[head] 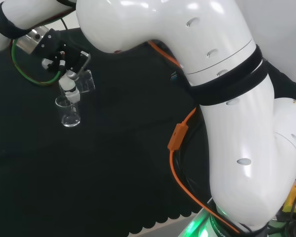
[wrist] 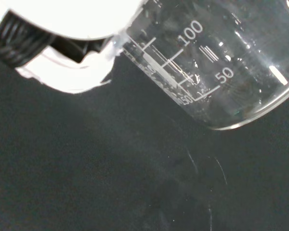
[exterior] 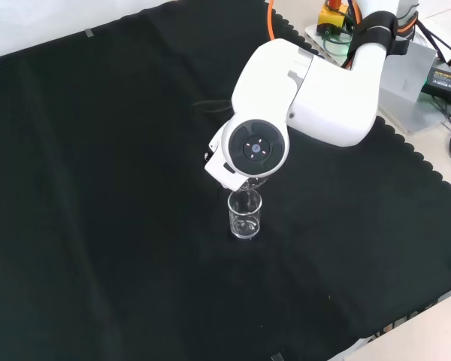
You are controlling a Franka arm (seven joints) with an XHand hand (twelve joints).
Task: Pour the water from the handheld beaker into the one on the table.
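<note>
Head view gives us the clearest look: the hand (head: 64, 61) has its fingers curled round a clear beaker (head: 85, 81), which it holds tipped over just above and beside the standing beaker (head: 70, 112) on the black tabletop (head: 113, 177). We take the standing beaker as our landmark. It is upright on the cloth, and the held beaker's lip leans toward its mouth from above. In the front view the standing beaker (exterior: 245, 215) sits directly below the arm's round grey cap (exterior: 254, 148), which hides the hand there.

In the wrist view the held beaker (wrist: 216, 62) is close and steeply tilted, its printed scale plain to see, with a white part of the hand (wrist: 67, 62) against its wall. We cannot tell how much water is left in it, nor whether a stream is running; the glass is too clear. Only the dark cloth shows below it.

We judge both vessels to be light, rigid, smooth and breakable. The wall is slippery, so the sound place to hold is round the middle of the body, away from the lip, as the hand does here. The standing beaker is light enough that a knock from the held one could tip it or slide it.
</note>
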